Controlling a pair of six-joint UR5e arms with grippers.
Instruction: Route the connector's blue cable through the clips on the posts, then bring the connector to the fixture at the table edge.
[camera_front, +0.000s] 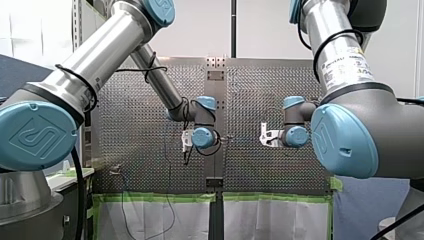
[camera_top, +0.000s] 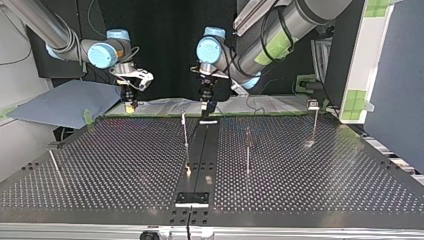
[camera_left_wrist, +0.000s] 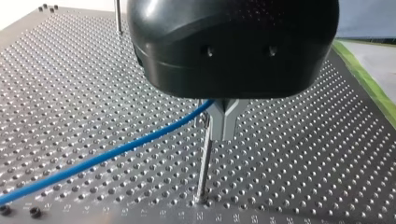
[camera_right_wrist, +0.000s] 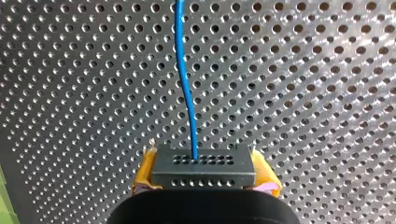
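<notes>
The connector (camera_right_wrist: 204, 164) is sitting clamped in your right gripper (camera_right_wrist: 204, 179); your left gripper (camera_left_wrist: 223, 123) is pinching the blue cable (camera_left_wrist: 116, 151) by a post (camera_left_wrist: 203, 168): be feeding it taut.

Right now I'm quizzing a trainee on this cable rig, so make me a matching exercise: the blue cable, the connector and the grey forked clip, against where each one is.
Things
1. thin blue cable
2. dark grey rectangular connector with rows of holes
3. grey forked plastic clip

Places
a. under the black housing of my left hand, by a thin metal post
b. clamped between the yellow pads of my right hand
c. leaving a connector hole, running over the perforated metal table

Pairs: 1-c, 2-b, 3-a
</notes>
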